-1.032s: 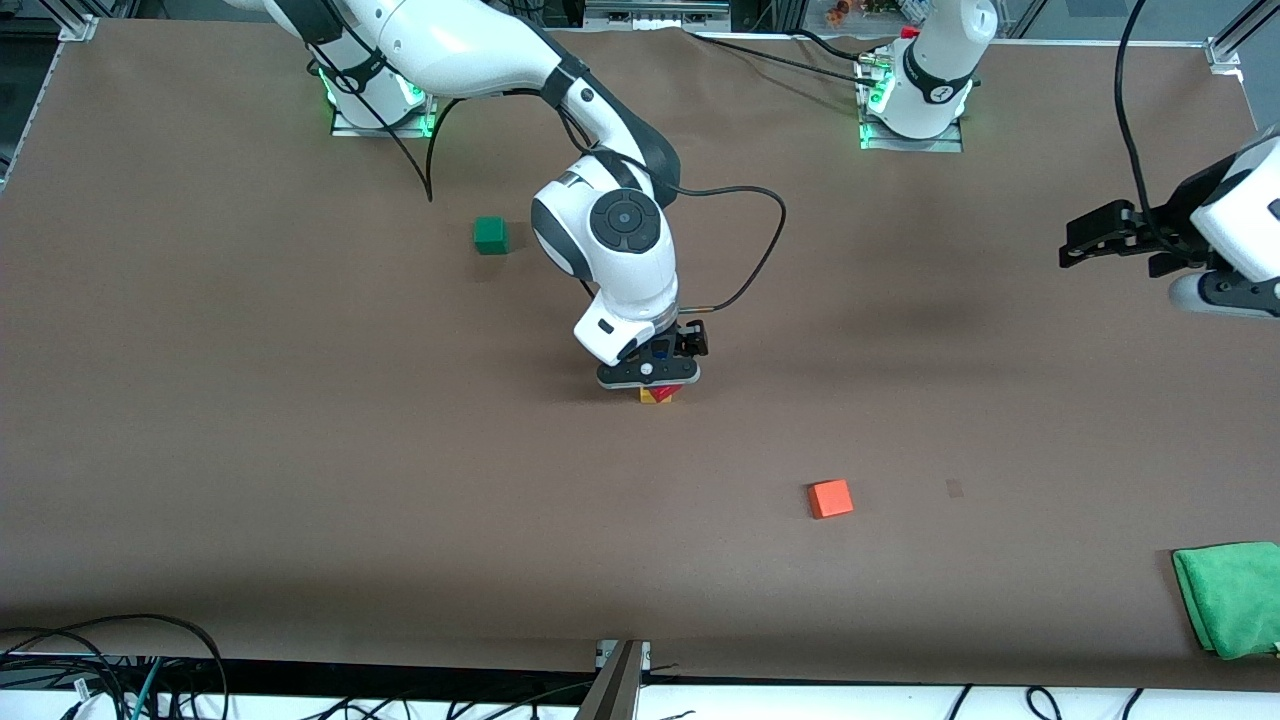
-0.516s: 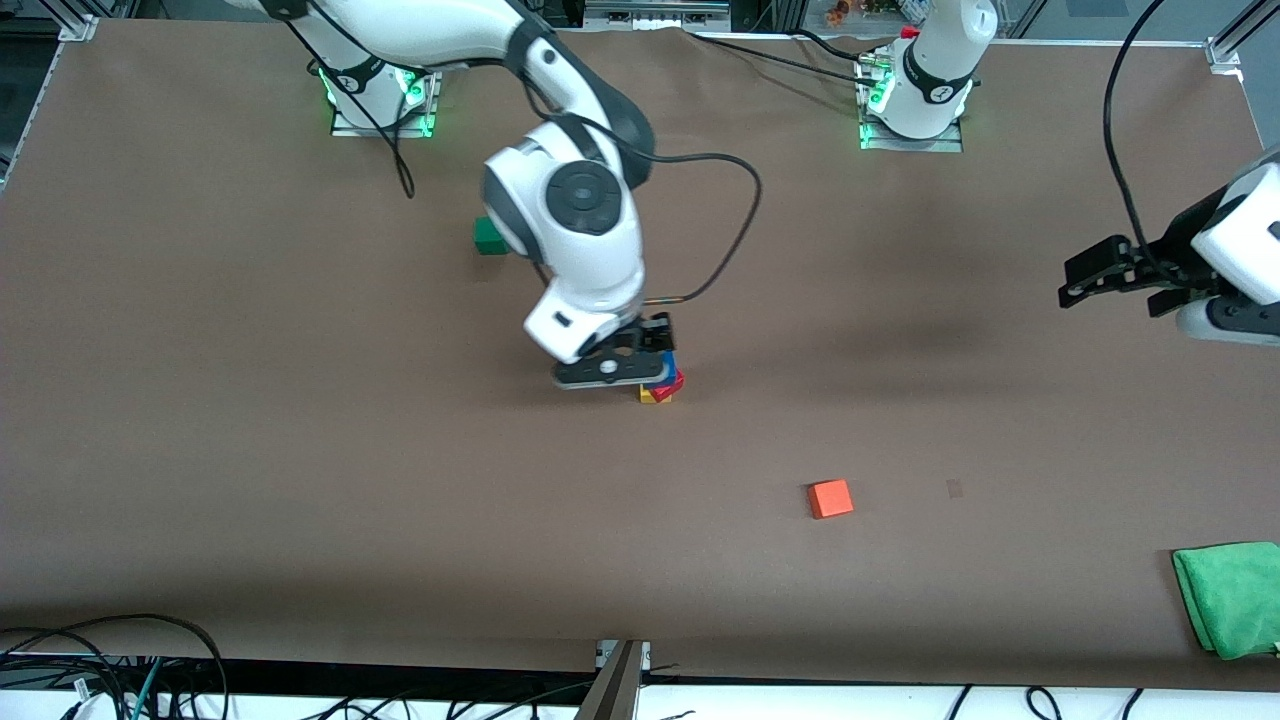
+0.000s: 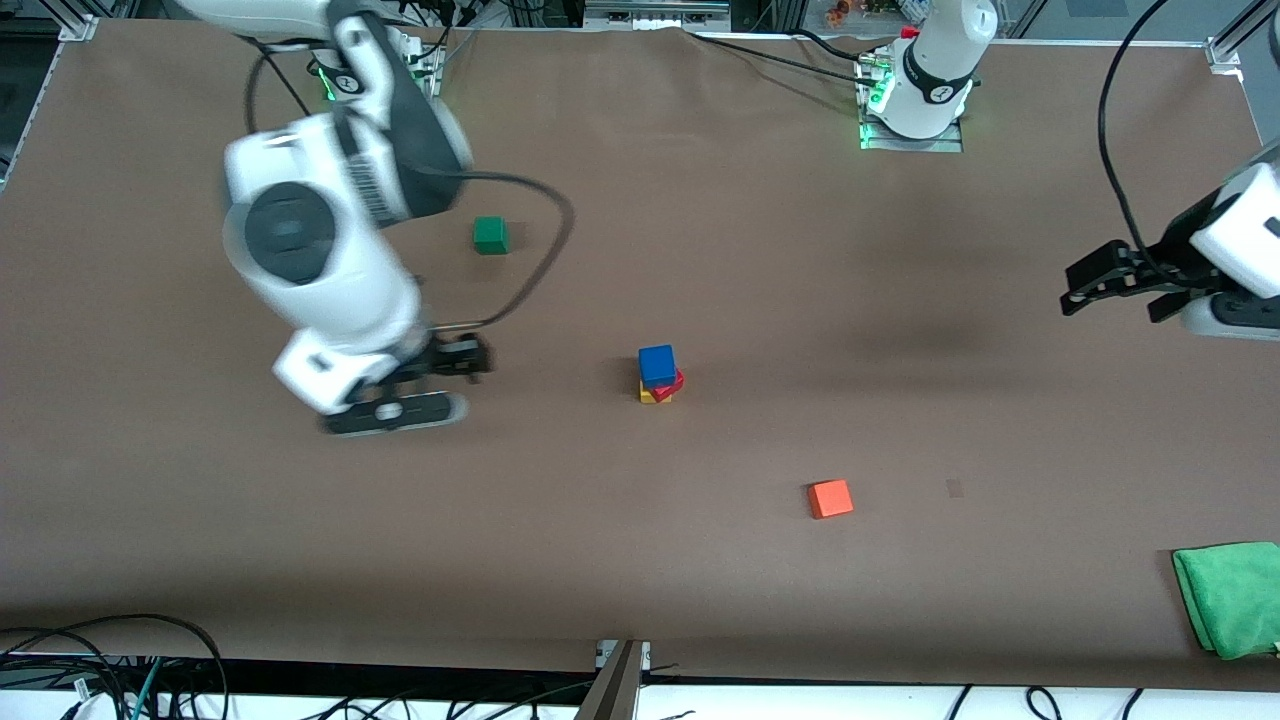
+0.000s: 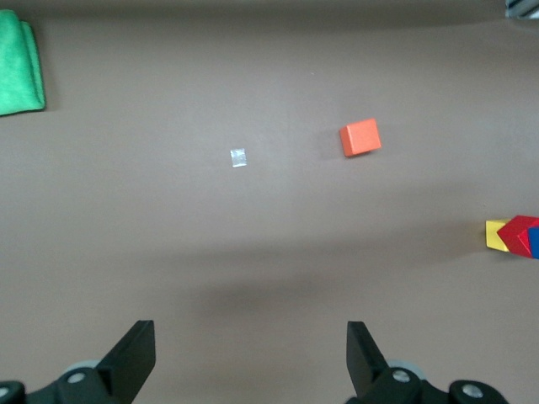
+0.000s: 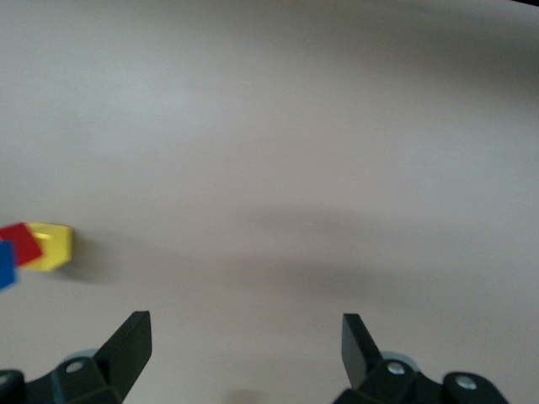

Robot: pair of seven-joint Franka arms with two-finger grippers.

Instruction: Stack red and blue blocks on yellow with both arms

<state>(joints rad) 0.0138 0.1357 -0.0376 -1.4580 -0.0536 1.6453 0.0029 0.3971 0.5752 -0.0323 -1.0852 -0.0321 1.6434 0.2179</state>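
Observation:
The blue block (image 3: pixel 657 365) sits on the red block (image 3: pixel 673 385), which lies turned askew on the yellow cube (image 3: pixel 649 395), mid-table. My right gripper (image 3: pixel 395 412) hangs open and empty over bare table, well off the stack toward the right arm's end. Its wrist view shows the open gripper (image 5: pixel 244 332) with yellow (image 5: pixel 49 246), red (image 5: pixel 20 242) and blue (image 5: pixel 5 264) at the frame's edge. My left gripper (image 3: pixel 1070 283) waits open in the air at the left arm's end. In its wrist view the gripper (image 4: pixel 250 337) is empty and the stack's yellow (image 4: pixel 497 234) and red (image 4: pixel 520 234) show.
A green cube (image 3: pixel 490 235) lies farther from the front camera than the stack, toward the right arm's base. An orange cube (image 3: pixel 830 498) (image 4: pixel 360 137) lies nearer the camera. A green cloth (image 3: pixel 1230 597) (image 4: pixel 18 63) rests at the table's corner by the left arm's end.
My right gripper has lifted off the stack and swung toward the right arm's end of the table, leaving the blue block on top. The left arm has barely shifted.

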